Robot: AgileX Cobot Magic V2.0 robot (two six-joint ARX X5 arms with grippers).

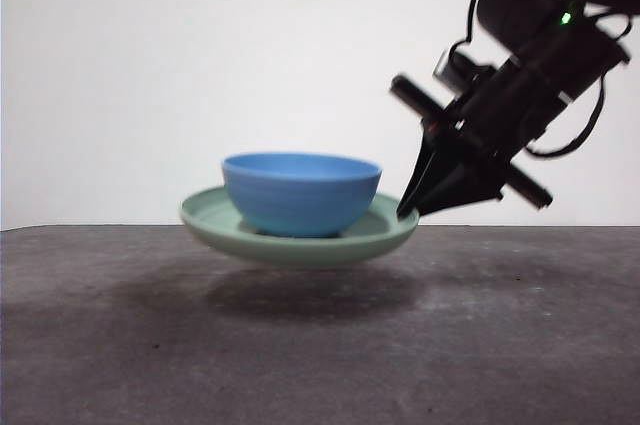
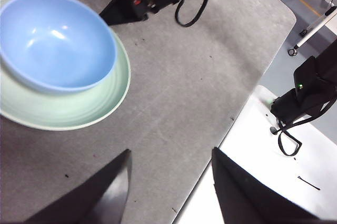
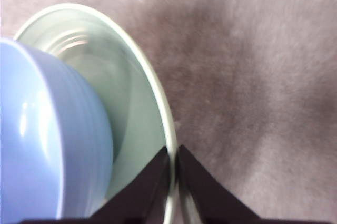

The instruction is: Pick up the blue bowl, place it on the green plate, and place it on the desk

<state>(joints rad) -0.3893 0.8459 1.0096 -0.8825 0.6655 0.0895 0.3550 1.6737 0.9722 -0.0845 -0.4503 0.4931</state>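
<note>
The right gripper, mid-right of frame, pinches the green plate rim, blue bowl aboard, above the desk. Lower level, slowly. Left gripper waits, jaws apart.

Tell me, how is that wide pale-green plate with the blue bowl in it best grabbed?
By its thin raised rim, from the side. The wide, shallow pale-green plate offers no other edge, and the round glossy blue bowl fills its middle. The right gripper does just that: its jaws pinch the rim, one inside and one outside, holding the plate above the dark grey desk.
</note>
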